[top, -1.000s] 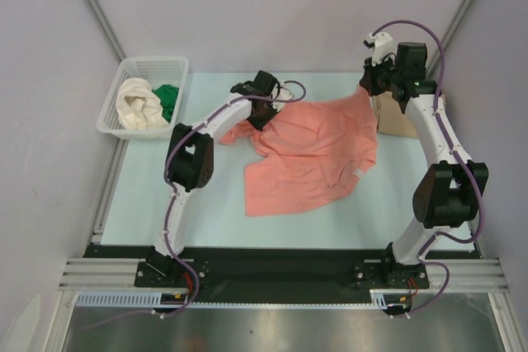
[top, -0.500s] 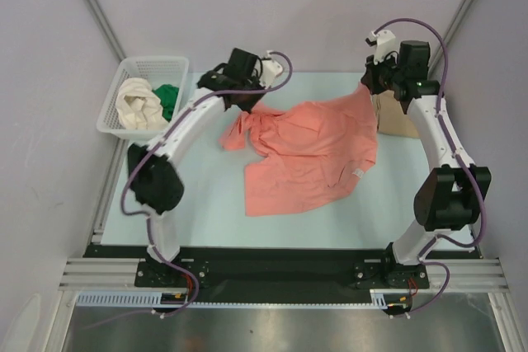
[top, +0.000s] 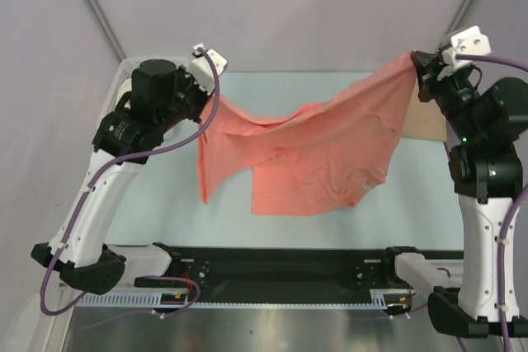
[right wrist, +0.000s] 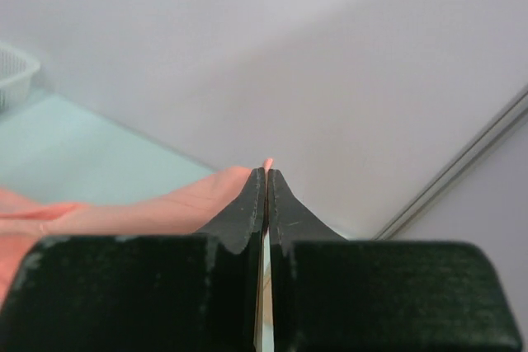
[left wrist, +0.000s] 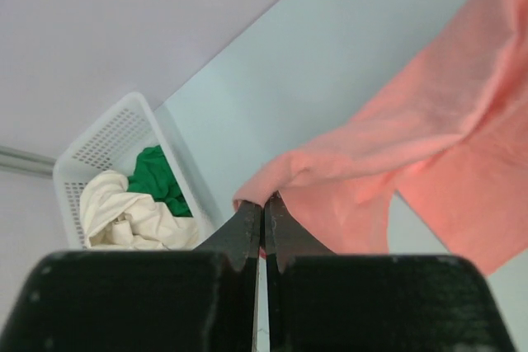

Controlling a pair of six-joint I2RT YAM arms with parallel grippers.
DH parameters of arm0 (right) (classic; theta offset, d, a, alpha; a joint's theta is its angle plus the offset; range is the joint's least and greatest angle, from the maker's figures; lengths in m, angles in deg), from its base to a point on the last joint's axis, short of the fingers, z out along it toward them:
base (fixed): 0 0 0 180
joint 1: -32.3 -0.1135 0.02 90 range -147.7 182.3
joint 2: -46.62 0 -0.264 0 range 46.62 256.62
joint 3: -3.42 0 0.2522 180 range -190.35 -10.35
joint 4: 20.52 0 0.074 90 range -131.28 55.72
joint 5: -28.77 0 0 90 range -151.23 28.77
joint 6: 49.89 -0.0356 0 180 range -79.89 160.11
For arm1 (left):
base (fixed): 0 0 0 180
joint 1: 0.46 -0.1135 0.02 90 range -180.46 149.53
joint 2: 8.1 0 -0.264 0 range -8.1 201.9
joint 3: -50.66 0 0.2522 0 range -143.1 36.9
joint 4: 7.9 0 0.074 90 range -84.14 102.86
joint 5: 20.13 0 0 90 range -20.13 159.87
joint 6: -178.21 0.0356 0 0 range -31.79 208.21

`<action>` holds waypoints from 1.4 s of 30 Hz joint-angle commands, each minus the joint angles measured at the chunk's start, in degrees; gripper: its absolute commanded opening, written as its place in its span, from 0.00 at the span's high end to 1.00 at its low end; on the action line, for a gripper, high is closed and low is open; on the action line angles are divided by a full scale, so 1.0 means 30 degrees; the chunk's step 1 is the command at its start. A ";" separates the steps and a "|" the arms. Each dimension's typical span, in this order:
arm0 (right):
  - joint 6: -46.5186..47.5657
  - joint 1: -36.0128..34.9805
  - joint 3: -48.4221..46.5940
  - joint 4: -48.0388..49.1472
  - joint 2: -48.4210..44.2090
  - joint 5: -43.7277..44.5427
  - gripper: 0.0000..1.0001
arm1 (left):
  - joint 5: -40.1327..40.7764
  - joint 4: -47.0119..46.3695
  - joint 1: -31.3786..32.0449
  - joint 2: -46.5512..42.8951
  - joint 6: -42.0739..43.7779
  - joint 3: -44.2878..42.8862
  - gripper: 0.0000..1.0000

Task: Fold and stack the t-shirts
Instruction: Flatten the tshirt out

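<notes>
1. The left gripper (left wrist: 264, 204) has its fingers pressed together on one corner of the pink shirt (top: 305, 154), raised above the table's (top: 165, 195) far left corner.
2. The right gripper (right wrist: 266, 175) pinches the shirt's opposite end, above the far right corner.
3. The pink shirt hangs stretched between them and sags over the table's middle.
4. A cream shirt (left wrist: 124, 216) and a green shirt (left wrist: 157, 179) lie in the basket (left wrist: 107, 142) at the far left corner.
5. A tan cardboard box (top: 425, 125) lies at the far right edge.

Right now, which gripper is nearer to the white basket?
Left. The left gripper, shut on one end of the pink shirt, hangs close to the basket on the left side; the right gripper holds the shirt's opposite end, far off to the right.
</notes>
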 commanded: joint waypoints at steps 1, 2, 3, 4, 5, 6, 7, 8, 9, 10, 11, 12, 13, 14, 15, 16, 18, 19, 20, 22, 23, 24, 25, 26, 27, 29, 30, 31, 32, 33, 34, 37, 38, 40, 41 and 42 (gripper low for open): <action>-0.0478 0.0068 0.0308 0.1132 0.0292 0.1660 1.00 | 0.1034 -0.0426 -0.0127 -0.0330 0.0534 0.1116 1.00; -0.0656 0.0097 0.0631 0.1366 0.0438 0.1865 1.00 | 0.1181 -0.0922 -0.0331 -0.0155 0.0127 0.1559 1.00; -0.0831 0.0155 0.0953 0.1833 0.0701 0.2070 1.00 | 0.1212 -0.0985 -0.0536 0.0166 -0.0196 0.1941 1.00; -0.1094 0.0185 0.1624 0.2070 0.1312 0.2043 1.00 | 0.0922 -0.1247 -0.0799 0.0720 -0.0489 0.2815 1.00; -0.1358 0.0214 0.1920 0.2304 0.1580 0.1927 1.00 | 0.0745 -0.1742 -0.1237 0.1219 -0.0927 0.3142 1.00; -0.1389 0.0678 0.2300 0.2886 0.1930 0.1548 1.00 | 0.0714 -0.1921 -0.1415 0.1659 -0.1077 0.3378 0.99; -0.1361 0.0741 0.2594 0.3153 0.2253 0.1400 1.00 | 0.0656 -0.2184 -0.1649 0.2127 -0.1165 0.3641 1.00; -0.1273 0.0771 0.3090 0.3388 0.2981 0.1166 1.00 | 0.0539 -0.2477 -0.1999 0.3350 -0.1456 0.3615 1.00; -0.1186 0.0800 0.3327 0.4086 0.3365 0.1048 1.00 | 0.0335 -0.2770 -0.2177 0.3913 -0.1575 0.3614 1.00; -0.1156 0.0829 0.3475 0.4383 0.3775 0.0960 1.00 | 0.0101 -0.3179 -0.2411 0.4586 -0.1663 0.3672 1.00; -0.1097 0.0830 0.3621 0.4618 0.4853 0.0814 1.00 | -0.0481 -0.4198 -0.2935 0.5840 -0.1867 0.3673 1.00; -0.1126 0.0830 0.3651 0.5433 0.5443 0.0783 1.00 | -0.0748 -0.4846 -0.3201 0.6751 -0.1927 0.3615 1.00; -0.1242 0.0830 0.3478 0.5760 0.6145 0.0783 1.00 | -0.0896 -0.5433 -0.3378 0.7631 -0.1870 0.3063 1.00; -0.1272 0.0859 0.3302 0.6024 0.6820 0.0696 1.00 | -0.0752 -0.6425 -0.3612 1.0018 -0.1811 0.2449 1.00; -0.1331 0.0859 0.2633 0.6230 0.8189 0.0637 1.00 | 0.0032 -0.6551 -0.3701 1.1289 -0.1723 0.1544 0.99; -0.1331 0.0859 0.2249 0.6319 0.8783 0.0520 1.00 | 0.0591 -0.6436 -0.3731 1.2520 -0.1810 -0.1105 0.95; -0.1302 0.0830 0.1053 0.5855 1.0157 0.0256 1.00 | 0.1414 -0.5733 -0.3790 1.5098 -0.1927 -0.3466 0.75; -0.1302 0.0830 0.0725 0.5619 1.0398 0.0169 1.00 | 0.1707 -0.6022 -0.3790 1.5110 -0.1812 -0.3649 0.68; -0.1273 0.0830 0.0432 0.5327 1.0633 0.0052 1.00 | 0.1739 -0.6576 -0.3790 1.4936 -0.1839 -0.3303 0.53; -0.1244 0.0830 0.0398 0.4710 1.0578 -0.0095 1.00 | 0.1304 -0.6582 -0.3819 1.3883 -0.2392 -0.1786 0.46; -0.1243 0.0830 0.0661 0.4738 1.0373 -0.0154 1.00 | 0.0778 -0.5914 -0.4051 1.3503 -0.2773 -0.1225 0.42; -0.1272 0.0830 0.0983 0.4796 1.0197 -0.0155 1.00 | 0.0134 -0.5531 -0.4228 1.3035 -0.3241 -0.0668 0.41; -0.1302 0.0830 0.1711 0.4797 0.9673 -0.0242 1.00 | -0.1177 -0.5208 -0.4403 1.2102 -0.4087 0.0787 0.41; -0.1331 0.0830 0.2008 0.4739 0.9465 -0.0417 1.00 | -0.1799 -0.4769 -0.4637 1.1513 -0.4386 0.1614 0.40; -0.1331 0.0801 0.2359 0.4564 0.9231 -0.0476 1.00 | -0.2299 -0.4678 -0.4669 1.0956 -0.4534 0.2492 0.40; -0.1244 0.0742 0.3265 0.4475 0.8647 -0.0622 1.00 | -0.2974 -0.4502 -0.4669 0.9752 -0.4623 0.4575 0.42; -0.1185 0.0684 0.3445 0.4271 0.8498 -0.0681 1.00 | -0.2919 -0.4501 -0.4698 0.9546 -0.4681 0.4987 0.44; -0.1098 0.0654 0.3563 0.4153 0.8380 -0.0740 1.00 | -0.2832 -0.4501 -0.4698 0.9370 -0.4363 0.5571 0.46; -0.0952 0.0625 0.3651 0.3978 0.8350 -0.0886 1.00 | -0.2512 -0.4559 -0.4698 0.9252 -0.3982 0.5751 0.51; -0.0892 0.0595 0.3623 0.3715 0.8350 -0.0945 1.00 | -0.2306 -0.4560 -0.4727 0.9338 -0.3485 0.5811 0.54; -0.0863 0.0595 0.3593 0.3655 0.8350 -0.0975 1.00 | -0.1956 -0.4212 -0.4698 0.9571 -0.2726 0.5464 0.56; -0.0804 0.0595 0.3447 0.3566 0.8467 -0.0975 1.00 | -0.1425 -0.3770 -0.4757 1.0509 -0.0563 0.4701 0.55; -0.0804 0.0566 0.3418 0.3566 0.8525 -0.0975 1.00 | -0.1454 -0.3798 -0.4757 1.0714 0.0116 0.4669 0.54; -0.0833 0.0566 0.3242 0.3479 0.8642 -0.1004 1.00 | -0.0757 -0.4118 -0.4757 1.1066 0.1754 0.4698 0.54; -0.0804 0.0537 0.3242 0.3507 0.8614 -0.1004 1.00 | -0.0461 -0.4178 -0.4786 1.1183 0.2170 0.4669 0.53; -0.0775 0.0508 0.3213 0.3508 0.8642 -0.1004 1.00 | -0.0342 -0.4179 -0.4786 1.1504 0.2551 0.4611 0.52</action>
